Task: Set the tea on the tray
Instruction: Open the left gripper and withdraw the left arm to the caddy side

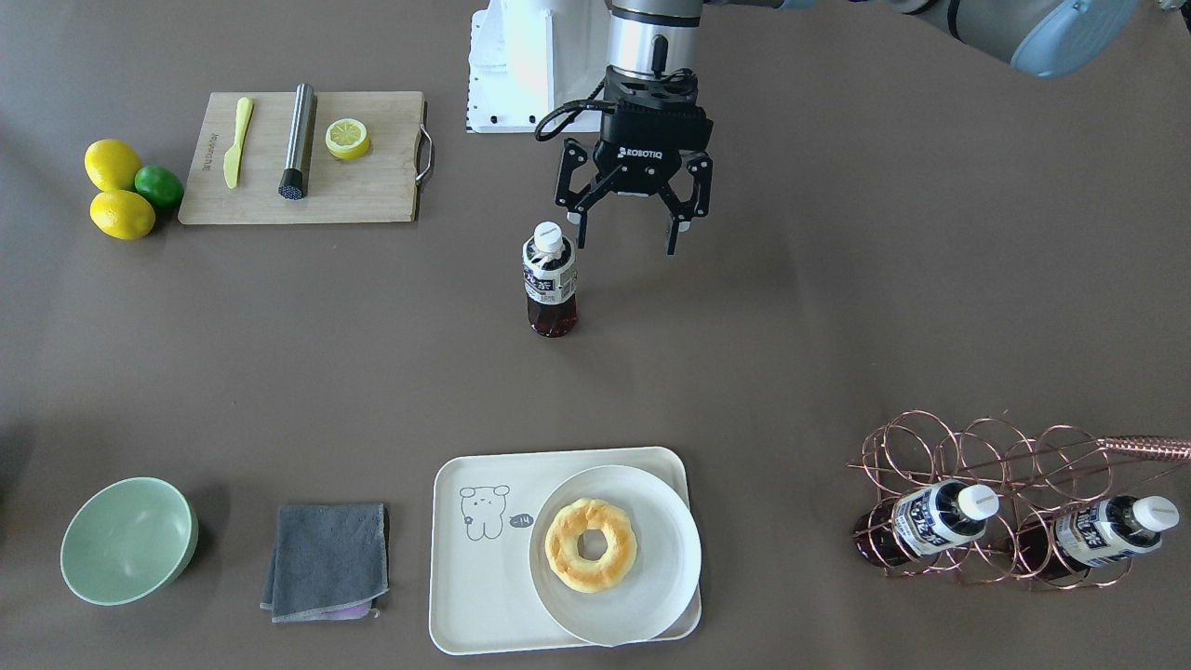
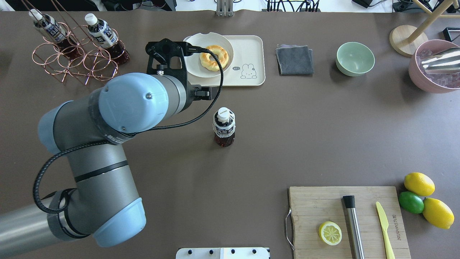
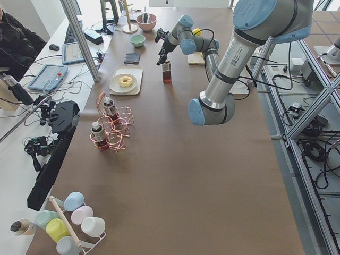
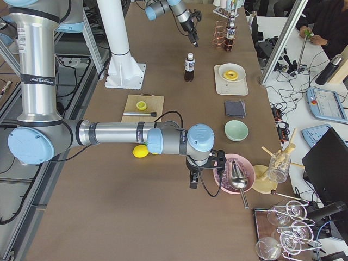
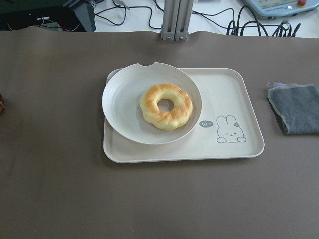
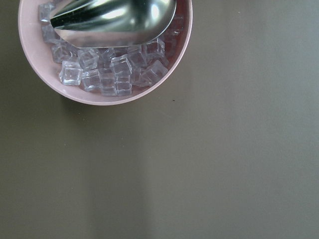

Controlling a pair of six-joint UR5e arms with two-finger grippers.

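Note:
A tea bottle [image 1: 550, 279] stands upright mid-table, seen also in the overhead view [image 2: 224, 127]. My left gripper [image 1: 626, 244] is open and empty. It hangs above the table just beside the bottle's cap, on the wire rack's side, not touching it. The cream tray [image 1: 475, 596] lies at the operators' edge and shows in the left wrist view [image 5: 224, 99]. Two more tea bottles [image 1: 940, 516] [image 1: 1107, 530] lie in a copper wire rack [image 1: 986, 456]. My right gripper [image 4: 193, 179] shows only in the exterior right view, near a pink ice bowl [image 4: 234, 174]. It is open.
A round white plate [image 1: 651, 596] with a doughnut [image 1: 590, 544] covers the tray's half nearest the rack. A grey cloth [image 1: 327, 560] and green bowl [image 1: 128, 540] lie beside the tray. A cutting board [image 1: 372, 177] with knife, steel tool and lemon half, plus lemons and a lime [image 1: 158, 186], lie near the robot.

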